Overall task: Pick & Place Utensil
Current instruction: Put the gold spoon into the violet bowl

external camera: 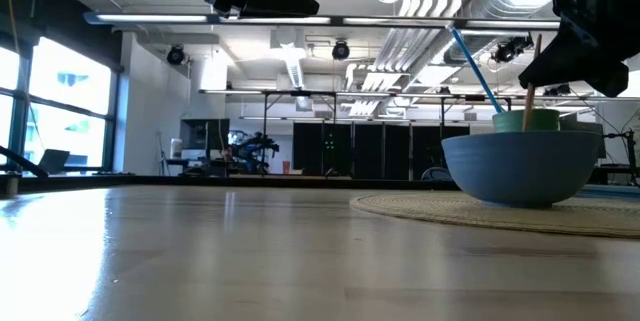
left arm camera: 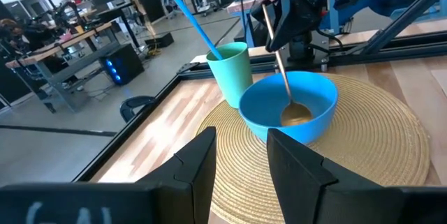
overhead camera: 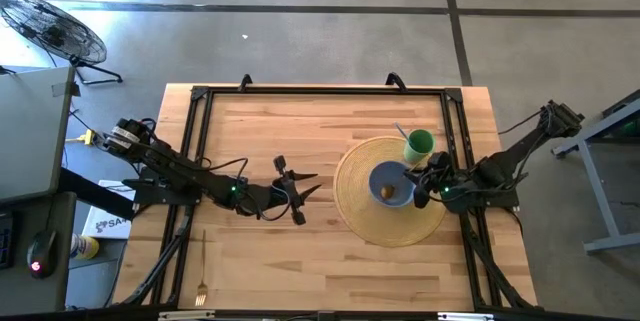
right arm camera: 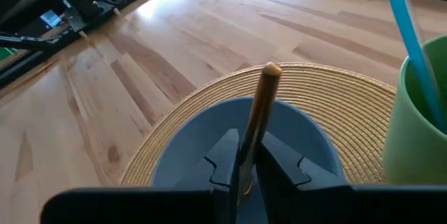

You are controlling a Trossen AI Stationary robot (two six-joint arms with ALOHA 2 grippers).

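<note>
A gold spoon (left arm camera: 281, 70) stands steeply in a blue bowl (overhead camera: 390, 183) on a round woven placemat (overhead camera: 365, 216) at the table's right. Its scoop end (left arm camera: 297, 116) is down inside the bowl. My right gripper (right arm camera: 246, 165) is above the bowl's right side, shut on the spoon. A green cup (overhead camera: 419, 145) with a blue straw (left arm camera: 195, 25) stands on the mat just behind the bowl. My left gripper (overhead camera: 300, 193) hovers open over the middle of the table, pointing at the bowl with nothing between its fingers. My right gripper pinches the spoon's handle (right arm camera: 253, 137) between its two fingers, a little below the handle's free end (right arm camera: 269, 74), which sticks out past them. The fingers come from the table's right, slanting down, and lie across the handle. The spoon is nearly upright, scoop end inside the bowl.
A gold fork (overhead camera: 200, 283) lies on the wood near the table's front left. A black frame (overhead camera: 200, 96) runs along the table's edges. Bare tabletop lies between my left gripper and the placemat.
</note>
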